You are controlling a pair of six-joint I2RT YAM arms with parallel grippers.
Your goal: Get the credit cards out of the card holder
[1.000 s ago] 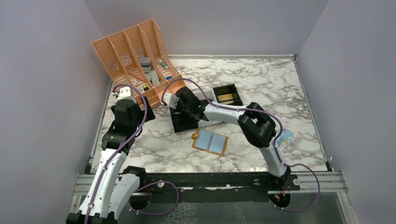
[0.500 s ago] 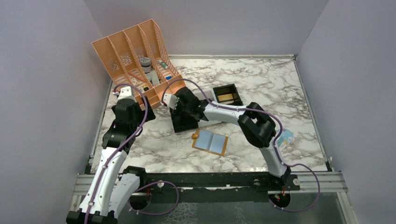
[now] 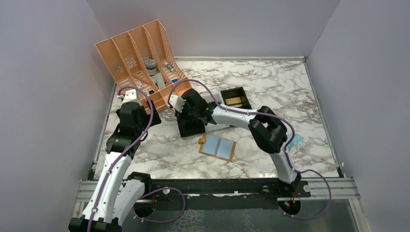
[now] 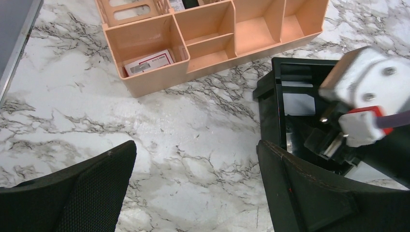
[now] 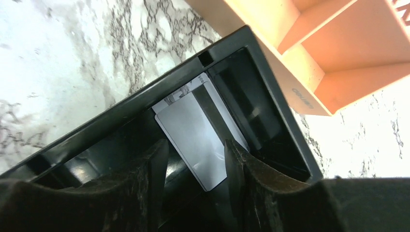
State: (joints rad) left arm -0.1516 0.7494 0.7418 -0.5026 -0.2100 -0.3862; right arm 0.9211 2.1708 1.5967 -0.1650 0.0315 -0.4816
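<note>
Marble tabletop [image 3: 270,82]: our right pincer [image 5: 196,150] hangs half-open, holding nothing, inside the black bin [image 5: 145,96]. One credit card [image 5: 193,128] lies below its fingertips, the card holder [image 3: 217,147] behind it. Lifting out, we might snag that card.

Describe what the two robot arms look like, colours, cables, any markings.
The left arm and right arm have white link shells and black joint housings. A purple cable runs along each. The right wrist carries a white block with a red tab. The jaws are black, the left's mesh-textured.
</note>
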